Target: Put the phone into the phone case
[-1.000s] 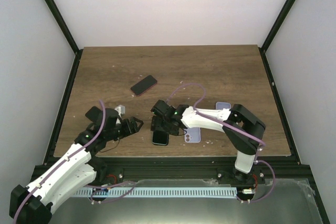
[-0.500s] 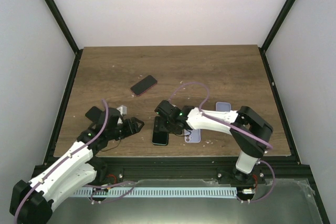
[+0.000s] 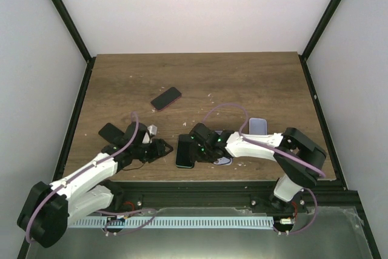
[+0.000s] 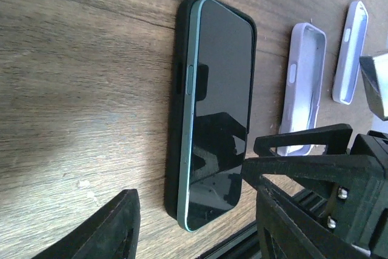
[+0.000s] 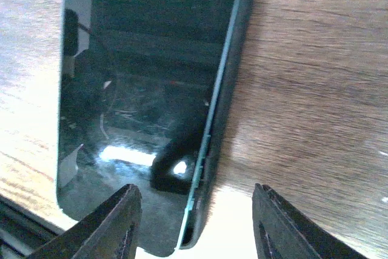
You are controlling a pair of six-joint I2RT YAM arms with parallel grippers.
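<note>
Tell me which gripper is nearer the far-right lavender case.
Right. The right gripper is left of the lavender case, at the dark phone; the left gripper lies farther left, beyond that phone.

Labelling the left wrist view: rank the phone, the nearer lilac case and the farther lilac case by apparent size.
1. phone
2. nearer lilac case
3. farther lilac case; it lies farther off, so the two cases may truly match.

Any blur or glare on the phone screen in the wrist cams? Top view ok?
Right wrist: soft and smeared throughout, with a bright glare patch low on the phone screen. Left wrist: sharp, and the screen carries dark reflections but no blowout. Top external: evenly lit, crisp, no hard shadows.
</note>
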